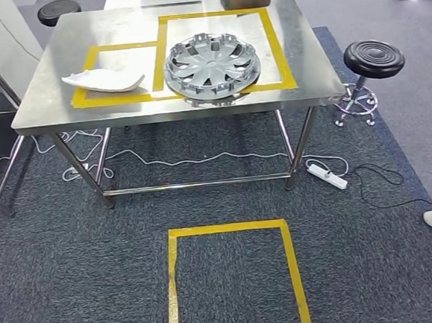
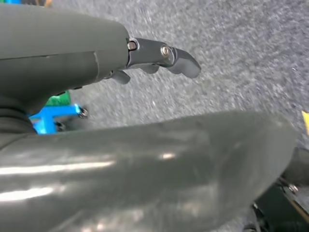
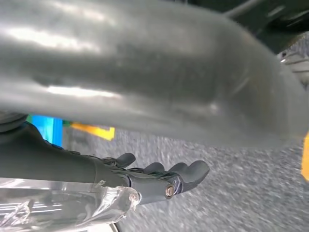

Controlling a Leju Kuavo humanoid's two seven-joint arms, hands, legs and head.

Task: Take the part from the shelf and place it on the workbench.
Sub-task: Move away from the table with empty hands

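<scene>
A hubcap (image 1: 211, 66) is seen on the bench (image 1: 39, 100), inside yellow tape beside a white part (image 1: 105, 80). The left hand (image 2: 156, 55) and right hand (image 3: 160, 176) are shown extended, holding nothing.

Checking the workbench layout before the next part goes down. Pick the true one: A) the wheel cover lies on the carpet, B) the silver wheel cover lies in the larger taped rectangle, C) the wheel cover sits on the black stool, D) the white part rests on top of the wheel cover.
B: the wheel cover lies on the workbench inside the larger taped rectangle, with the white part apart in the smaller one.

Grey left hand (image 2: 160, 55), silver-screwed dark fingers (image 2: 184, 62)
</scene>
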